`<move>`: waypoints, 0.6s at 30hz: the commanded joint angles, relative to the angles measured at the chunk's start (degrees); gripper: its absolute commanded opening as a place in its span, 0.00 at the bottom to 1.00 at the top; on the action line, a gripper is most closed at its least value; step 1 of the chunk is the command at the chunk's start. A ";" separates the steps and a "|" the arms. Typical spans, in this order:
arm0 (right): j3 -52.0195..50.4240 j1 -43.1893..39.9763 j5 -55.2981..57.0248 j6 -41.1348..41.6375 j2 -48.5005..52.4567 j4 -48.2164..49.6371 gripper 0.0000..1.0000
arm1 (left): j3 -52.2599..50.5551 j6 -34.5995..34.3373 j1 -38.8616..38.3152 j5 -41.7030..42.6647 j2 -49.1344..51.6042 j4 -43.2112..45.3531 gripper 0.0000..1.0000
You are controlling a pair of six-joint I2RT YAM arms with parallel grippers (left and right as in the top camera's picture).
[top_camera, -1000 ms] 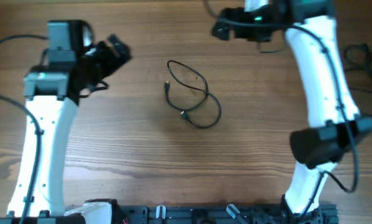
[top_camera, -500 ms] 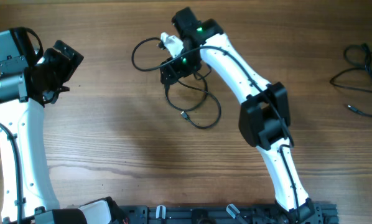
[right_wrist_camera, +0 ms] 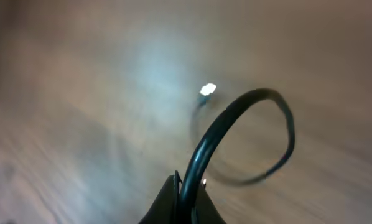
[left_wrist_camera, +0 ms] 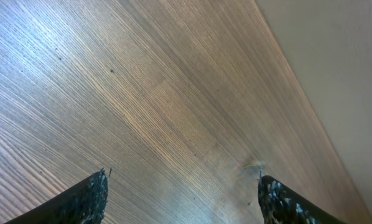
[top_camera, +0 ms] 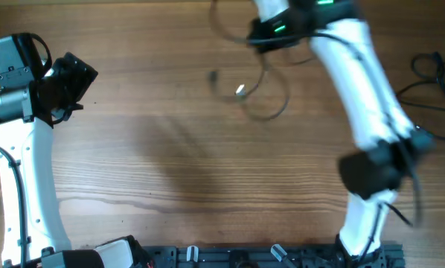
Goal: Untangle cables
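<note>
Slack is what matters most here: the cables (right_wrist_camera: 220,121) are thin black cords, and I judge them light, limp and just springy enough to hold their loops, so they will swing and drag after whichever strand is pulled. The right gripper (right_wrist_camera: 185,190) has its fingers pressed together on one strand, which arcs out from the pinch into an open loop. A bright plug end (right_wrist_camera: 207,89) shows beyond it. From overhead that gripper is at the far side of the table (top_camera: 170,171), right of centre, with the loops hanging from it toward the middle and smeared by blur. Whether any part touches the wood I cannot tell. The left gripper (left_wrist_camera: 183,196) is well apart at the left side, its fingers spread wide with only bare wood between them. A separate heap of dark cords (top_camera: 431,74) lies at the right edge, away from all this. For a second hold, I judge a strand close to a plug end the best place: the plug gives a stiff stop against slipping, and pulling from an end lets the cord slide out through the other loops. Grabbing at a crossing would likely pinch two strands together and tighten the tangle, and the smooth sheath may slip from a light pinch.
</note>
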 commanded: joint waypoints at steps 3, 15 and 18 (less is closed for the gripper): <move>1.03 -16.04 4.50 4.72 -17.51 -3.76 0.04 | 0.52 0.70 0.11 0.07 -0.61 -0.04 0.80; 1.01 -46.14 8.24 14.62 -20.59 -12.04 0.04 | 0.52 0.70 0.11 0.07 -0.61 0.00 0.80; 1.01 -45.97 7.96 13.05 -17.84 -9.35 0.04 | 0.52 0.70 0.11 0.09 -0.61 -0.02 0.80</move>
